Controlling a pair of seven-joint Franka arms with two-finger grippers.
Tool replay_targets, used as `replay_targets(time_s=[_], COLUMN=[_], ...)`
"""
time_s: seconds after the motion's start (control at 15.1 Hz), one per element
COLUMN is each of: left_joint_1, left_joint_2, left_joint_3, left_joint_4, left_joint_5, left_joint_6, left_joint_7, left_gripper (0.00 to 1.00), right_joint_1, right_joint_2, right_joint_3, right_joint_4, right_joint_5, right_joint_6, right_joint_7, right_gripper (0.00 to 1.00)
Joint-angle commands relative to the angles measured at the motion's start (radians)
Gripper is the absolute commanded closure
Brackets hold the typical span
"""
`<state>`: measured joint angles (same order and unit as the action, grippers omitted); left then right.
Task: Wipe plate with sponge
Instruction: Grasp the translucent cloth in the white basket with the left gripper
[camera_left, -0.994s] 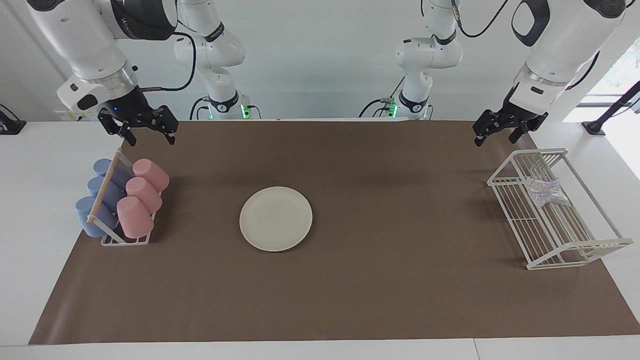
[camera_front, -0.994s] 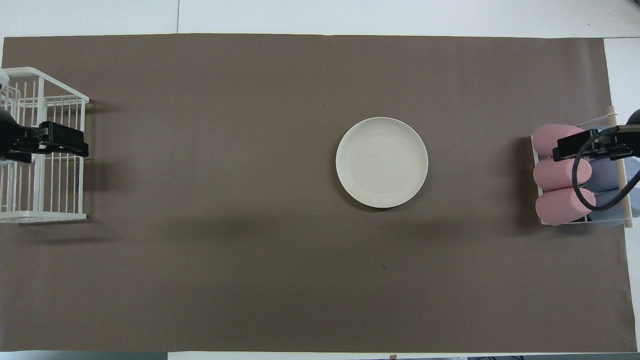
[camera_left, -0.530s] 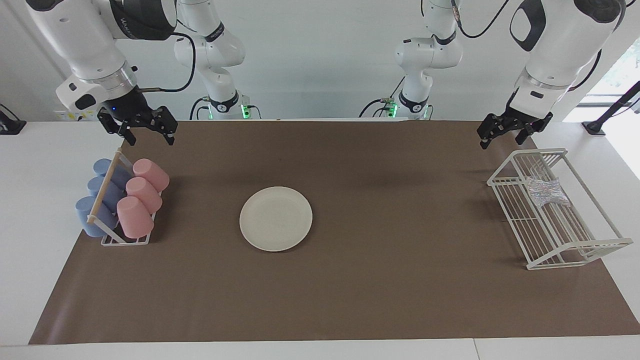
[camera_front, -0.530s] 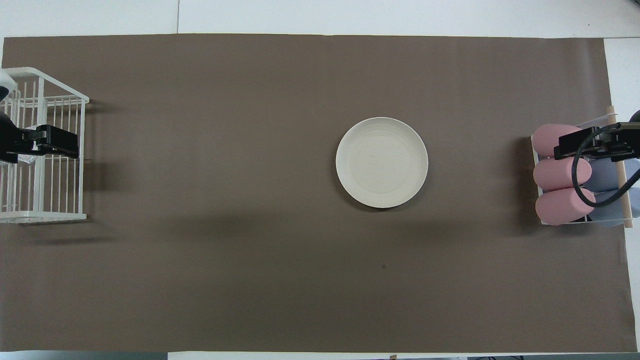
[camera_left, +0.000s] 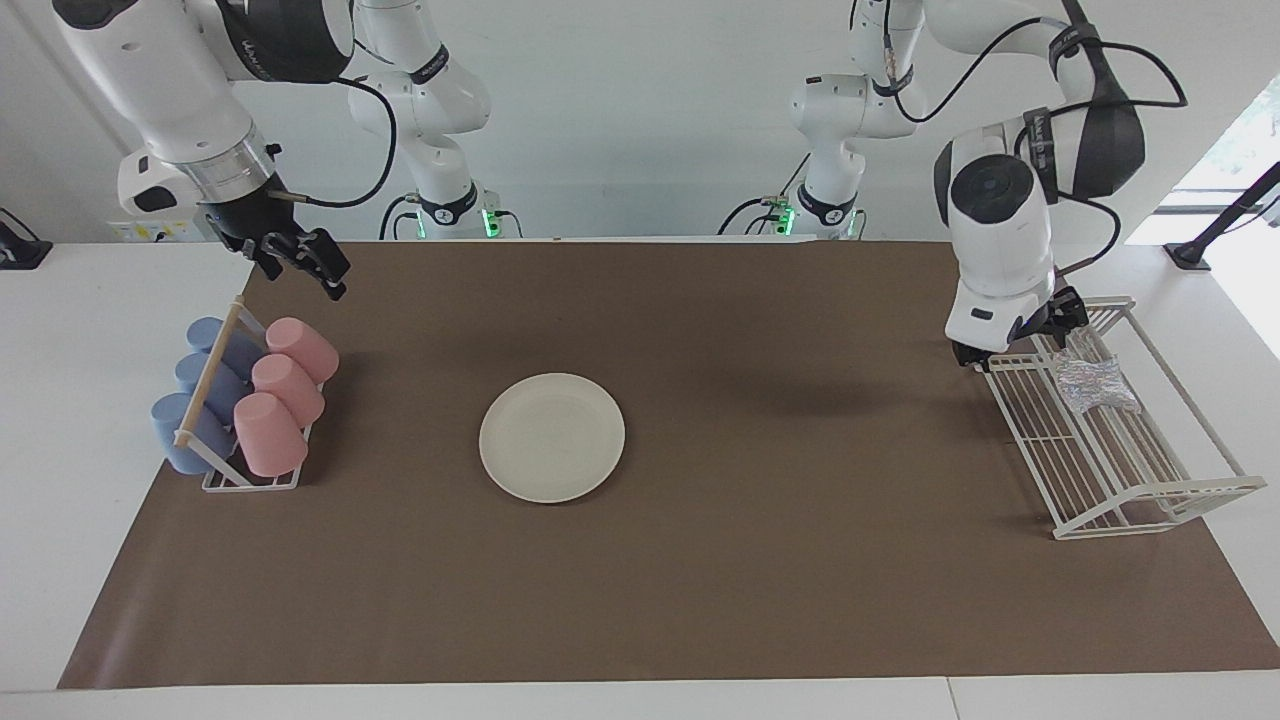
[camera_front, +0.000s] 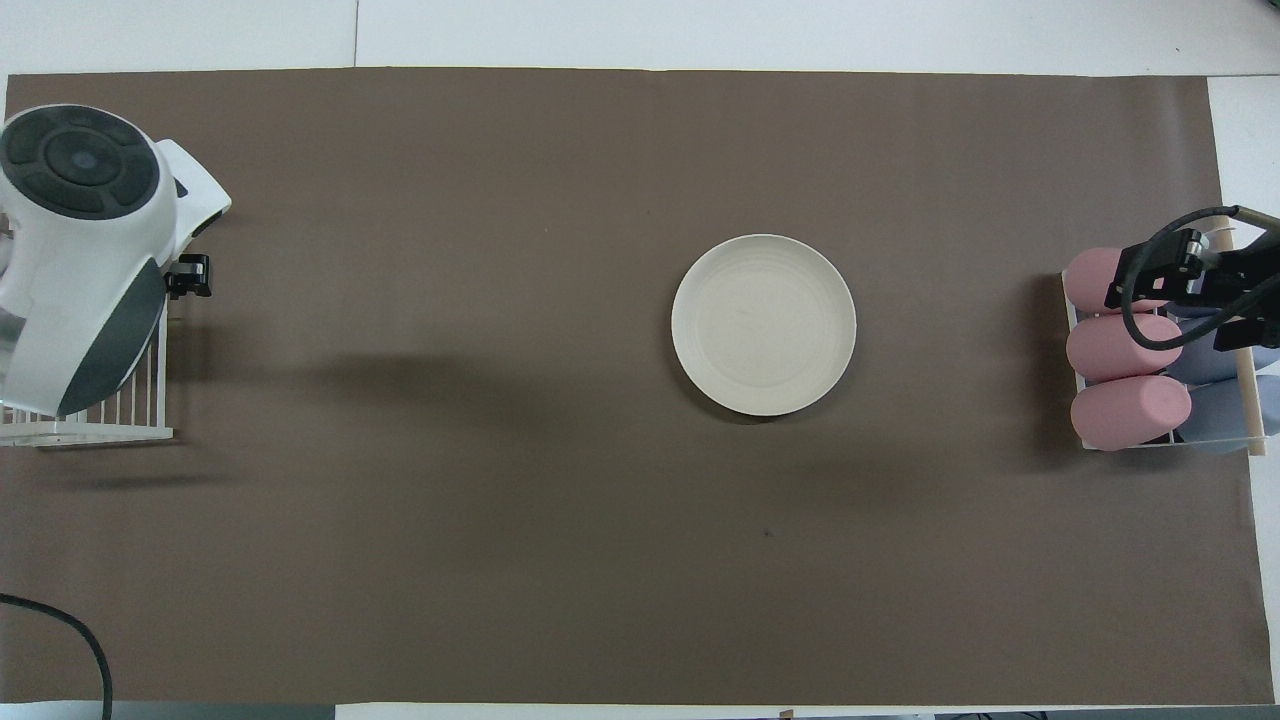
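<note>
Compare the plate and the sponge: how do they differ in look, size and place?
The plate is plain cream-white, round and smooth; the sponge is silvery, speckled and pinched at its middle. The plate is much wider than the sponge. The plate lies flat on the brown mat mid-table; the sponge rests in the white wire rack at the left arm's end. Neither is held.

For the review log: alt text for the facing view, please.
Left pincer hangs at the white wire rack beside the glittery sponge; the cream plate lies bare mid-mat. Right pincer waits over the mat's edge near the cup rack.
</note>
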<state>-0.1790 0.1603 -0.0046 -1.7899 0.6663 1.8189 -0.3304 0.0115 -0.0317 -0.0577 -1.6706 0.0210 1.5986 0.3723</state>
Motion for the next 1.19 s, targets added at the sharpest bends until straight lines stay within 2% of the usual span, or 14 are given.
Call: replay_targets(time_s=[0.0,0.2,0.4,0.6,0.8,0.86,0.93,1.06,1.13], left_joint_1=[-0.011,-0.005,0.004,0.016,0.016,0.010,0.006,0.006,0.007], left_joint_2=[0.057,0.097,0.094,0.084,0.077,0.074,0.070,0.070,0.070], left_joint_3=[0.011,0.012,0.017,0.020,0.017,0.017,0.017,0.017,0.017], left_joint_4=[0.003,0.003,-0.020,-0.048,-0.052,-0.065,-0.068,-0.068,-0.069], left_joint_5=[0.158,0.271,0.285,0.320,0.320,0.320,0.320,0.320,0.320], left_joint_6=[0.017,0.016,0.002,-0.007,-0.042,-0.053,-0.059,-0.066,-0.066], left_joint_7=[-0.022,-0.035,-0.041,-0.058,-0.108,-0.119,-0.124,-0.125,-0.127], left_gripper=[0.00,0.00,0.00,0.00,0.00,0.04,0.13,0.32,0.46], right_joint_1=[0.002,0.002,0.004,0.001,0.004,0.014,0.036,0.039,0.039], right_joint_2=[-0.048,-0.051,-0.053,-0.057,-0.060,-0.062,-0.069,-0.070,-0.070], right_joint_3=[0.002,0.001,0.019,0.025,0.029,0.029,0.029,0.029,0.029], right_joint_4=[-0.063,-0.066,-0.067,-0.074,-0.078,-0.087,-0.100,-0.100,-0.100], right_joint_5=[0.004,0.005,0.007,0.007,0.007,0.008,0.013,0.062,0.072], right_joint_6=[-0.003,-0.031,-0.031,-0.032,-0.034,-0.034,-0.025,-0.006,0.004], right_joint_7=[0.115,0.193,0.472,0.535,0.695,0.724,0.769,0.919,0.959], right_gripper=[0.00,0.00,0.00,0.00,0.00,0.00,0.00,0.00,0.00])
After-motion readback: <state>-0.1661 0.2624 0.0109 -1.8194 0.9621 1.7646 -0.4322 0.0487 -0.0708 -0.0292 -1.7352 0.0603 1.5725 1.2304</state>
